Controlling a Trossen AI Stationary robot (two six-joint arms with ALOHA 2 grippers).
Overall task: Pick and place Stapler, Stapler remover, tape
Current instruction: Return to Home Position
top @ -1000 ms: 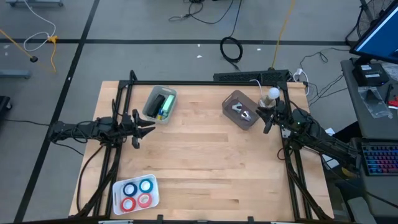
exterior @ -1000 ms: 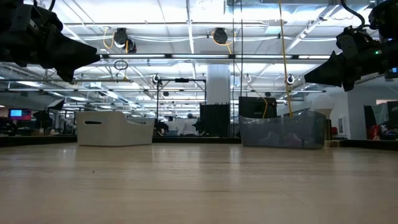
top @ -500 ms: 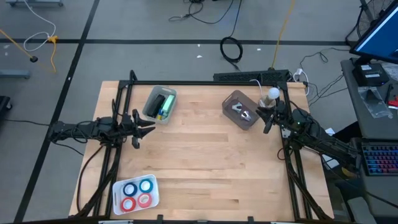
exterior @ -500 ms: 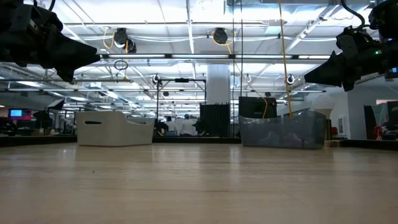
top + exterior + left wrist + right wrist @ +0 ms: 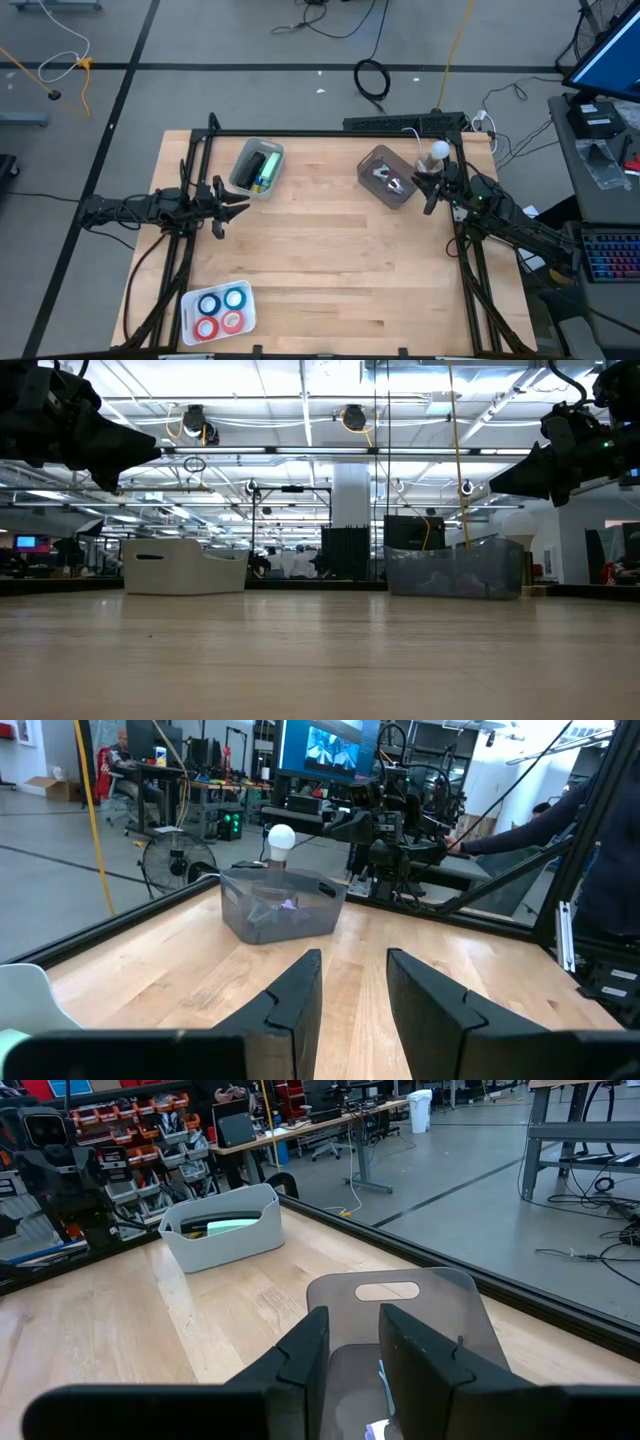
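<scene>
Two staplers (image 5: 262,168), one green and one black, lie in a white bin (image 5: 243,176) at the table's far left. A staple remover (image 5: 385,176) lies in a grey translucent bin (image 5: 400,195) at the far right. Two blue tape rolls (image 5: 222,301) and two red tape rolls (image 5: 219,323) lie flat in a white tray (image 5: 247,312) at the near left edge. My left gripper (image 5: 235,207) hovers open just near of the white bin, fingers pointing right. My right gripper (image 5: 430,195) hovers open beside the grey bin's right side. Both grippers are held above the table.
Bare wooden tabletop (image 5: 330,260) spreads between the bins and the tray. A black frame runs along the far, left and right edges. A white bulb (image 5: 438,151) stands by the grey bin. A desk with a keyboard (image 5: 608,255) is off to the right.
</scene>
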